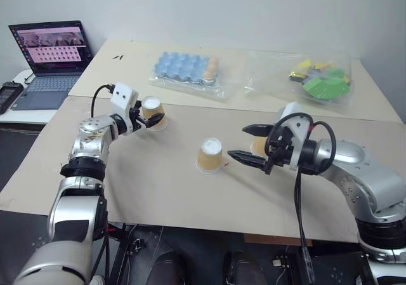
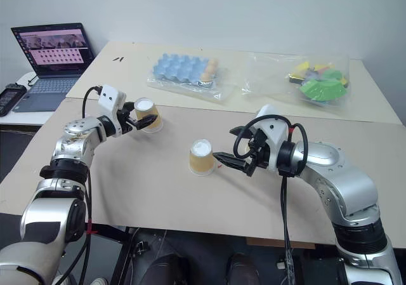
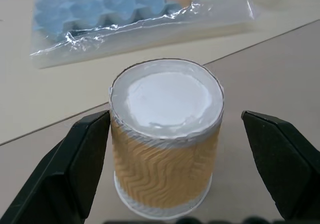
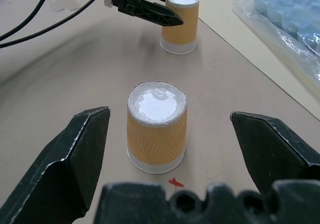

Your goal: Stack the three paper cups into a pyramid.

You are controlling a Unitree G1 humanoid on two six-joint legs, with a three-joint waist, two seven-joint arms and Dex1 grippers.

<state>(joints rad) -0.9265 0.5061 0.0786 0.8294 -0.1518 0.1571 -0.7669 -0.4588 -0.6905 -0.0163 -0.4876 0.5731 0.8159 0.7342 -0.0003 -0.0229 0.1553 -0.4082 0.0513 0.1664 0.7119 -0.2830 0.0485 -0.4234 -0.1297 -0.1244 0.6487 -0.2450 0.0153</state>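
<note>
Right gripper [image 4: 165,149] spread, middle cup [image 4: 157,126] between fingers, untouched; left gripper [image 3: 185,169] spread around far cup [image 3: 166,139].

Paper cups [image 4: 157,134] showing tan-orange sides with a wavy zigzag emboss, white bases and white rims. Gripper fingers [image 4: 75,159] showing matte black. Table [image 1: 158,190] showing pale beige. Tray of cells [image 1: 184,66] showing light blue under clear glinting wrap. Bagged pieces [image 1: 323,82] showing green and yellow.
</note>
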